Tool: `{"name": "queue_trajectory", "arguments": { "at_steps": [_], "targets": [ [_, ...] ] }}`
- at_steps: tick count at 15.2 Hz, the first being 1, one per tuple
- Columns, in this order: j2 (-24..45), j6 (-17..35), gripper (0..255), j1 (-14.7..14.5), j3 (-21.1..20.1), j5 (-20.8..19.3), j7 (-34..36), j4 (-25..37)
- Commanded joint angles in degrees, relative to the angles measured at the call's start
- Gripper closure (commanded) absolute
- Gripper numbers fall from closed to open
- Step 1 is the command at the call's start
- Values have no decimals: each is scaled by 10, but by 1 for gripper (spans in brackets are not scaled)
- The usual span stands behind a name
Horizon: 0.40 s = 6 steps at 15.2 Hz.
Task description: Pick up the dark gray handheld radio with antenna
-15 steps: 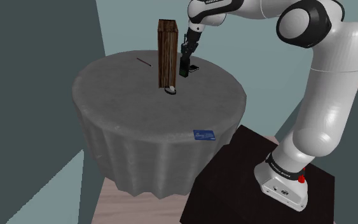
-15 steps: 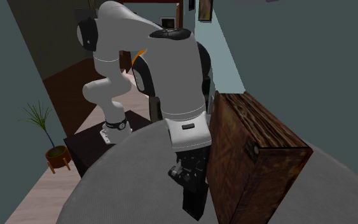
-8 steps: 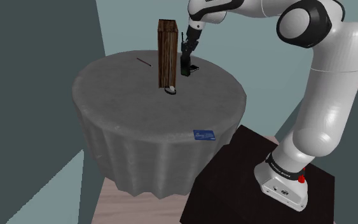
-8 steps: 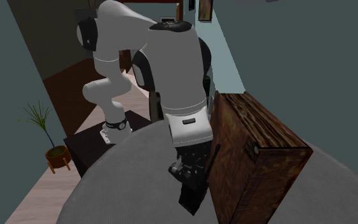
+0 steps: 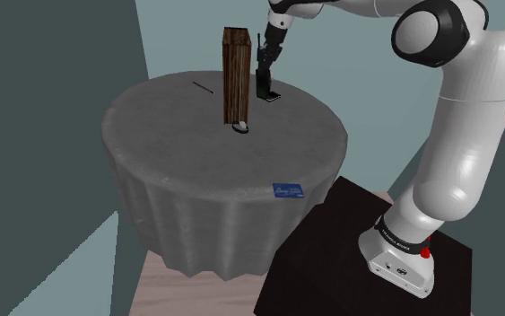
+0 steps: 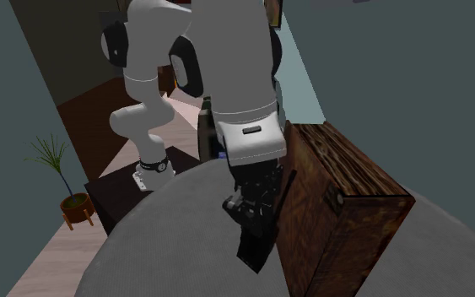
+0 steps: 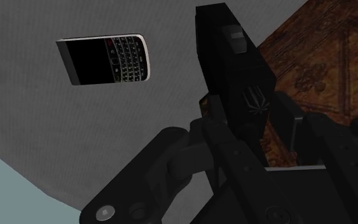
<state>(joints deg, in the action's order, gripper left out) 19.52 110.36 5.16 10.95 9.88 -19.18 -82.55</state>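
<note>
The tool (image 6: pixel 256 213) is clamped on the dark radio (image 7: pixel 233 76), which appears to hang just clear of the bench (image 5: pixel 169 126), near its far rim in the shoulder view and beside the wooden box (image 5: pixel 235 76). The grasp looks done; what remains is lifting the radio higher.

dark handheld radio (image 7: pixel 234 83), clasped, nearly upright

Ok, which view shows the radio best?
Wrist view: the radio shows large, clasped in the gripper. Shoulder view gives a small dark sliver; second exterior view shows its lower end under the hand.
</note>
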Motion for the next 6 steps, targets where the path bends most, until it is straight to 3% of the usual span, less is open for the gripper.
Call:
{"name": "queue_trajectory", "arguments": {
  "at_steps": [1, 6],
  "targets": [
    [-1, -15, 255, 1, 0, -1, 2, 14],
    [1, -40, 255, 2, 1, -1, 5, 41]
  ]
}}
